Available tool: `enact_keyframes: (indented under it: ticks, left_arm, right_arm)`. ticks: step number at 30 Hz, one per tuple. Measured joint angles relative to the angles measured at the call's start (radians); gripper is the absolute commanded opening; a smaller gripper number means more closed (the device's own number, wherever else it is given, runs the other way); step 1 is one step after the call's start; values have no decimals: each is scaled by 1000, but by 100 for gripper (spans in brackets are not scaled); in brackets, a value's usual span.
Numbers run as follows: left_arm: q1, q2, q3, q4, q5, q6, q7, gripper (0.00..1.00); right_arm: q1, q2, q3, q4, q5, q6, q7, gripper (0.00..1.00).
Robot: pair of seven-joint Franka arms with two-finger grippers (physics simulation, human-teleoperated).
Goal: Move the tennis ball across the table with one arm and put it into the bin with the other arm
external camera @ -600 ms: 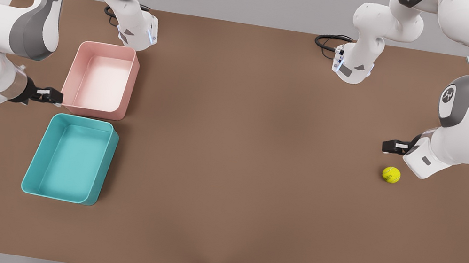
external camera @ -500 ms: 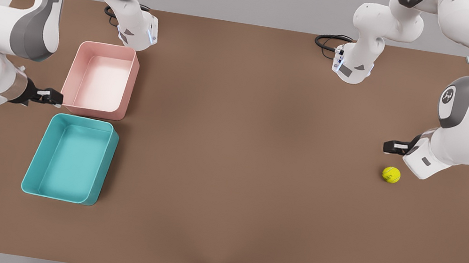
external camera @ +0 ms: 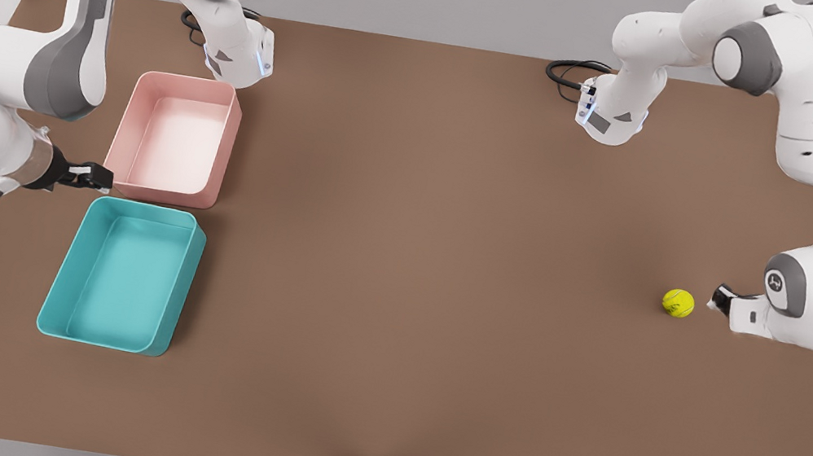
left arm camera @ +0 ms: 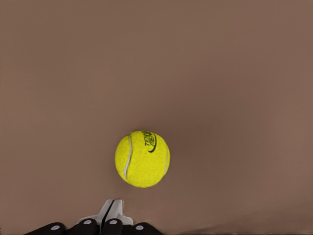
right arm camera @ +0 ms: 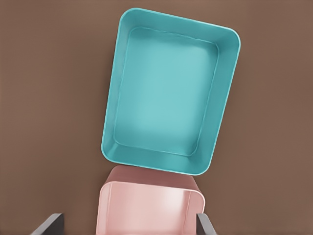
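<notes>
The ball [external camera: 678,302] is found just at nine o'clock of the left claw [external camera: 718,297] (fingers pressed together), apart from it; the right claw [external camera: 103,177], spread wide, waits above the bin [external camera: 61,278]

tennis ball [external camera: 678,302] bright yellow-green, pale curved seam, dark printed logo on its side; table [external camera: 426,306] flat matte brown, no pattern; bin [external camera: 122,275] teal all over, inside slightly lighter than the walls; second tub [external camera: 174,139] pale pink, floor near white; arms white with grey joint covers, small blue lights at the bases; left gripper [external camera: 719,298] and right gripper [external camera: 93,175] black, left fingers [left arm camera: 111,211] with white pads
</notes>
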Motion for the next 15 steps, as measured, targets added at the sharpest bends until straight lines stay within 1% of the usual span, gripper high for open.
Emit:
enact_keyframes:
  ticks: [1,4,7,12,15]
  left_arm:
    - [13,-7,0,-47,5,62,80,21]
    - [34,-15,0,-121,13,198,280,21]
    - [43,-6,3,-157,17,287,423,21]
    - [53,9,22,-188,50,365,571,21]
    - [43,13,23,-190,67,349,604,21]
  right_arm:
    - [0,2,0,0,0,0,-1,100]
    - [1,4,0,0,0,0,-3,100]
    - [0,6,0,0,0,0,-5,100]
    - [1,10,0,0,-1,0,-8,100]
    - [1,12,0,0,-1,0,-9,100]
